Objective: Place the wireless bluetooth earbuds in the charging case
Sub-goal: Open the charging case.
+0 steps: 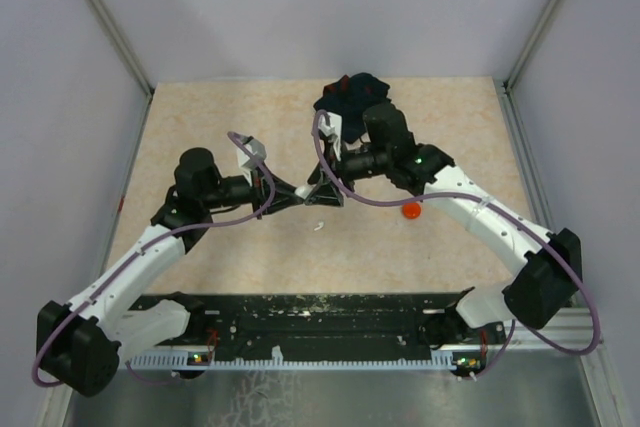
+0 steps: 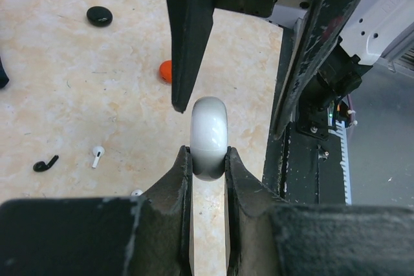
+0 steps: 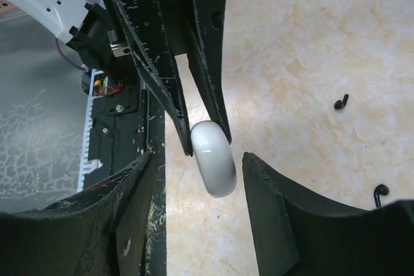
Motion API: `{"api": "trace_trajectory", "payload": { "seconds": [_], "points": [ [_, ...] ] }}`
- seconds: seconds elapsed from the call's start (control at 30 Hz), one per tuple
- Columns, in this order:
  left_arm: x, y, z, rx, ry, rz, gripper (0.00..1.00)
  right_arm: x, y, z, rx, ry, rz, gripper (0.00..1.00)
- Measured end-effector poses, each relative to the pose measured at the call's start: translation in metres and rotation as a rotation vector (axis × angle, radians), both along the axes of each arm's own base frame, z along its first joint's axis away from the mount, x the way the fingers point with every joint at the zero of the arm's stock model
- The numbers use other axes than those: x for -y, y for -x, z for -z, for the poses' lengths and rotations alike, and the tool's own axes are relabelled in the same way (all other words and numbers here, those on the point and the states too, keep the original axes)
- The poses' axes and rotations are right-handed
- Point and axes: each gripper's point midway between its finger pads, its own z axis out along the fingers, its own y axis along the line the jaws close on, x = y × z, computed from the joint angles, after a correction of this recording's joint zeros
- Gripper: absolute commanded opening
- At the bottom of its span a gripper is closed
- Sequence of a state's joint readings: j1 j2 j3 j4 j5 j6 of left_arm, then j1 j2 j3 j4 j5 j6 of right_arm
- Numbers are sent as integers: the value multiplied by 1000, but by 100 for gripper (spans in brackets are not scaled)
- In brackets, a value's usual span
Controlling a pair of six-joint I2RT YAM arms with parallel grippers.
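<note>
your left gripper (image 2: pixel 208 154) clamps the white charging case (image 2: pixel 208 127); your right gripper (image 3: pixel 199 159) stands spread around it. next, likely pry the lid open.

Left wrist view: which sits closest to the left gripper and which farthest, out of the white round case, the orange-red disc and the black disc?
1. White round case: clamped in the left gripper.
2. Orange-red disc: ahead, slightly left, partly hidden.
3. Black disc: farthest, at the upper left.
</note>
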State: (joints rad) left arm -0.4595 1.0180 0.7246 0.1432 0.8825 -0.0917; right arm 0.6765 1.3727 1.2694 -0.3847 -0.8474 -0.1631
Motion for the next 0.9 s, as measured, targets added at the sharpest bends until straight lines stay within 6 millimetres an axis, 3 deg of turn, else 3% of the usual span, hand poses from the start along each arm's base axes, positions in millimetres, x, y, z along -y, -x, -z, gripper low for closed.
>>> {"api": "trace_trajectory", "payload": {
  "seconds": [0.37, 0.9],
  "points": [
    [1, 6, -6, 19, 18, 33, 1, 0, -13, 16, 9, 45, 61, 55],
    [1, 11, -1, 51, -12, 85, 0, 7, -17, 16, -29, 47, 85, 53]
  ]
}}
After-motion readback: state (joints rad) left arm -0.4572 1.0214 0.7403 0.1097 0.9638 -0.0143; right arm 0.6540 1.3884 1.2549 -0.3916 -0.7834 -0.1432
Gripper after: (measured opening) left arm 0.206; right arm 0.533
